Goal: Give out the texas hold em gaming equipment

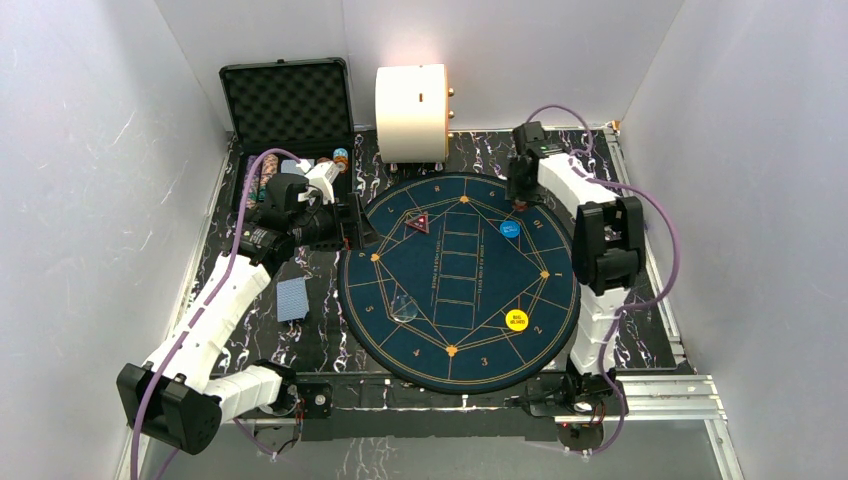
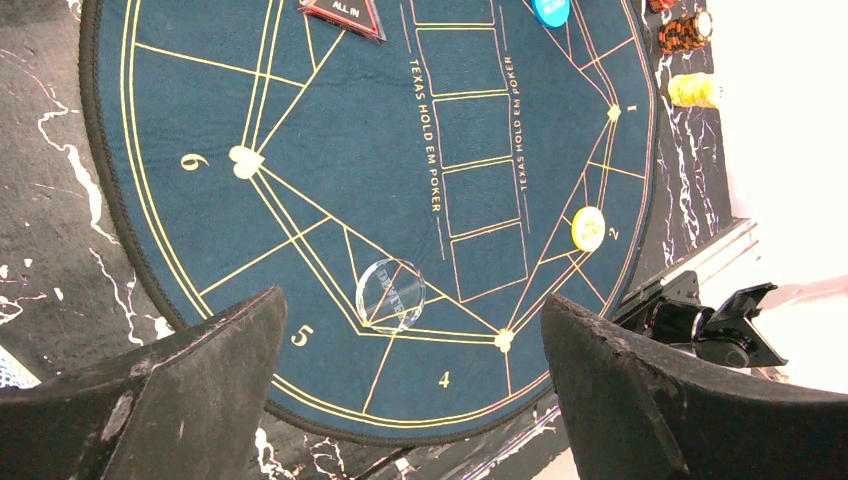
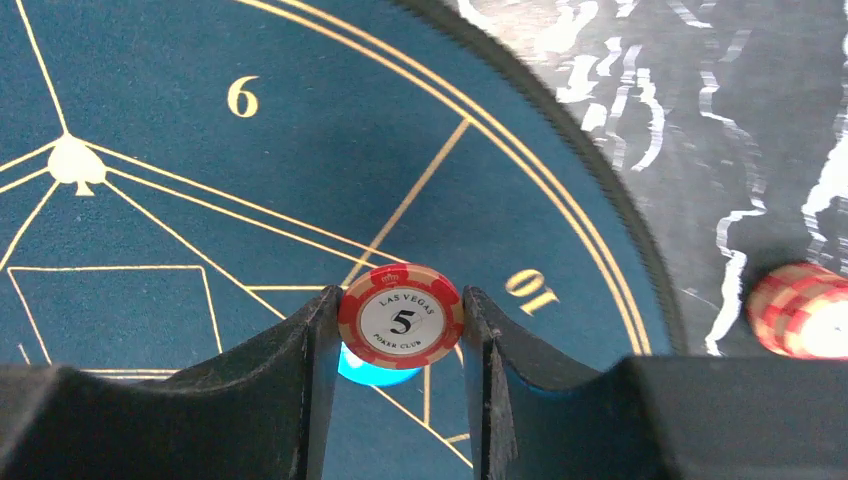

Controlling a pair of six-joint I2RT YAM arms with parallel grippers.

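Round felt mat (image 3: 300, 130) beneath striped disc-shaped chip (image 3: 401, 318)

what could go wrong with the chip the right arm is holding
The red-and-white chip is pinched only by its rim between the right fingers, so it could slip and roll. The blue button shows right behind it, so a release here may land the chip on it.

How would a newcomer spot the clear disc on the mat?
Start at the round dark-blue poker mat mid-table and go to its near-left part, just inside the gold 5. A round disc lies flat there on the gold lines. Unlike the yellow button, blue button and red triangular marker, it is see-through, so the lines show through.
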